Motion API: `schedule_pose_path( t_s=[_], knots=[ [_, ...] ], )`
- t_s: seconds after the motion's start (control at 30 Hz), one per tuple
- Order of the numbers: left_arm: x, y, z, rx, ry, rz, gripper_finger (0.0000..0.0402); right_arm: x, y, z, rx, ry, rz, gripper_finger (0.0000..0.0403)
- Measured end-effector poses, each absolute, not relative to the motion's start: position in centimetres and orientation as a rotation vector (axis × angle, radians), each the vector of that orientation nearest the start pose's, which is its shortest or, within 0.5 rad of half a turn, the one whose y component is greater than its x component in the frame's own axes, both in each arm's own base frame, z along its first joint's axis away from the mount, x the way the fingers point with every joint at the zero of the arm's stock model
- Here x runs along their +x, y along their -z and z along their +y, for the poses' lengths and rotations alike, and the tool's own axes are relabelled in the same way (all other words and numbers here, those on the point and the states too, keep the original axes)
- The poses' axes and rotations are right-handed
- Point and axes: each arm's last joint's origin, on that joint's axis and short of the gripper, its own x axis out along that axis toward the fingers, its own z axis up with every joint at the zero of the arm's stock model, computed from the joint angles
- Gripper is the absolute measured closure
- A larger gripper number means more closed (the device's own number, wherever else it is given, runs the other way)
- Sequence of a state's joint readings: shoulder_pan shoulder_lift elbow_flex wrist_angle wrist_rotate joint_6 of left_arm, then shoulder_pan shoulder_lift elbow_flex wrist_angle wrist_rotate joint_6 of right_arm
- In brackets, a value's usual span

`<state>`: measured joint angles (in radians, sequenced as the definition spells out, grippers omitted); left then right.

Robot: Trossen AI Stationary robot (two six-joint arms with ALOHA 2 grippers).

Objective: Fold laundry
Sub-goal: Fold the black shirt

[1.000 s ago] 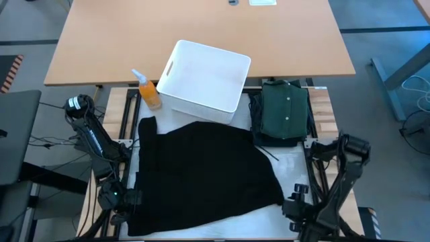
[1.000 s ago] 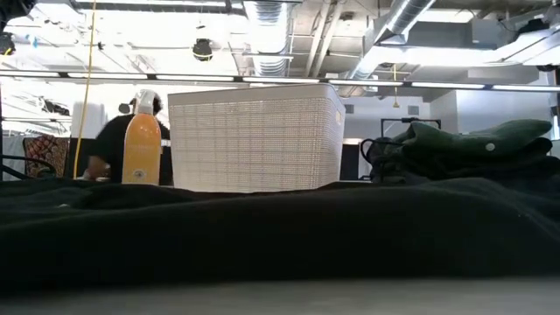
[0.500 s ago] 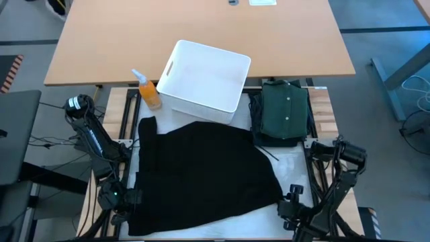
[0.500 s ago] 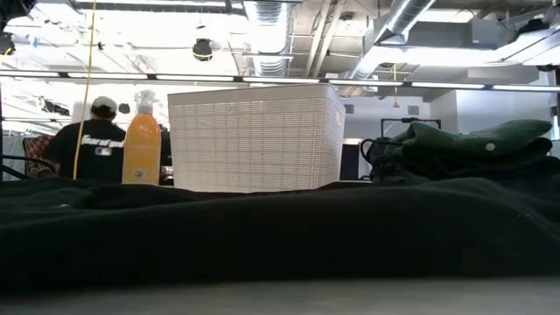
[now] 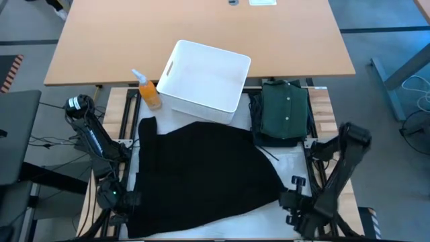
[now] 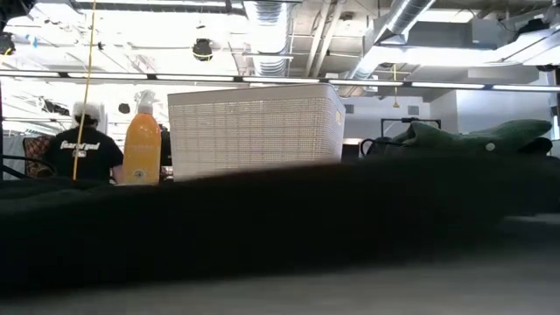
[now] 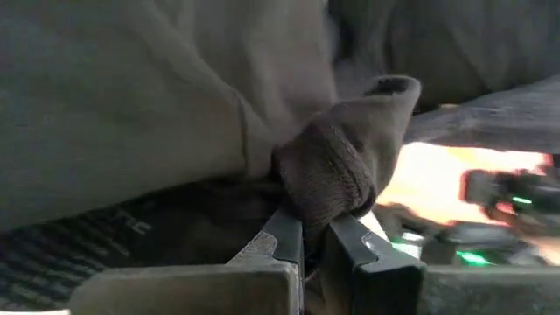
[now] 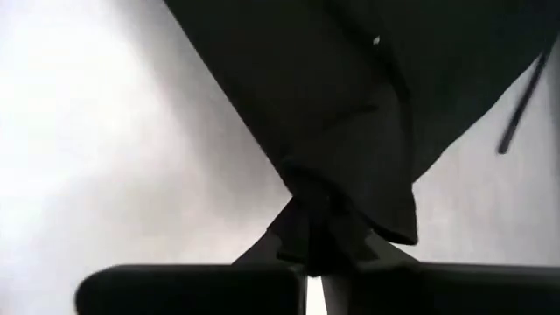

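**Both hands pinch the black garment's near corners**

Beyond the work surface, an open room with ceiling ducts shows in the low view, and a person in a dark shirt stands far behind the orange spray bottle. On the surface, the black garment lies spread out across the middle, with a white bin just behind it and a folded green shirt at the far right.

The left hand sits at the garment's near left corner, pressed together on a bunched fold of cloth. The right hand is at the near right corner, its fingers closed on a gathered tip of black fabric.

Risks, as I judge them: the right pinch takes only a narrow tip, so a quick lift could let it slip out. Uneven lifting between the two hands could skew the fold. A long sweep toward the far side might nudge the bin or the bottle.
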<state>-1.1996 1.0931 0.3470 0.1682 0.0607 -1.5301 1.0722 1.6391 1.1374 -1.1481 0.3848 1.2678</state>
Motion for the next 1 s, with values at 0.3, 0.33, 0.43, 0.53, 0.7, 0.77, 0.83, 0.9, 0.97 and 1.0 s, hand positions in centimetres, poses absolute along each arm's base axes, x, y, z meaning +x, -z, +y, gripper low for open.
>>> schedule_pose_path(
  t_s=[0.3,0.33,0.43,0.53,0.7,0.77,0.83,0.9,0.97,1.0],
  knots=[
    [7.6,-18.9,-18.6,-0.947,0.685,0.927,0.0401,10.6,-31.9,17.8,0.536,-0.041,1.072,0.0373],
    [7.7,-19.5,-18.4,-0.935,0.693,0.858,0.0401,10.3,-32.6,17.0,0.568,-0.045,1.042,0.0372],
    [7.6,-21.5,-17.8,-0.862,0.713,0.653,0.0401,9.7,-33.2,15.3,0.616,0.015,1.025,0.0374],
    [7.1,-23.3,-17.2,-0.784,0.729,0.555,0.0401,9.8,-31.9,14.6,0.615,0.117,1.075,0.0379],
    [6.1,-24.4,-16.0,-0.726,0.703,0.613,0.0401,11.1,-27.8,15.6,0.638,0.043,1.109,0.0377],
    [5.8,-25.2,-15.4,-0.722,0.702,0.614,0.0401,11.5,-26.3,16.0,0.659,-0.025,1.124,0.0377],
    [5.5,-26.4,-14.4,-0.693,0.691,0.554,0.0401,11.9,-25.3,16.3,0.658,-0.113,1.124,0.0377],
    [5.3,-28.1,-13.5,-0.651,0.688,0.463,0.0401,12.2,-25.6,16.5,0.648,-0.203,1.054,0.0378],
    [5.1,-29.6,-12.5,-0.598,0.679,0.379,0.0401,12.0,-26.4,16.3,0.645,-0.225,0.954,0.0378],
    [5.0,-30.2,-12.1,-0.570,0.671,0.349,0.0401,11.7,-26.7,16.0,0.646,-0.196,0.922,0.0378]
  ],
)
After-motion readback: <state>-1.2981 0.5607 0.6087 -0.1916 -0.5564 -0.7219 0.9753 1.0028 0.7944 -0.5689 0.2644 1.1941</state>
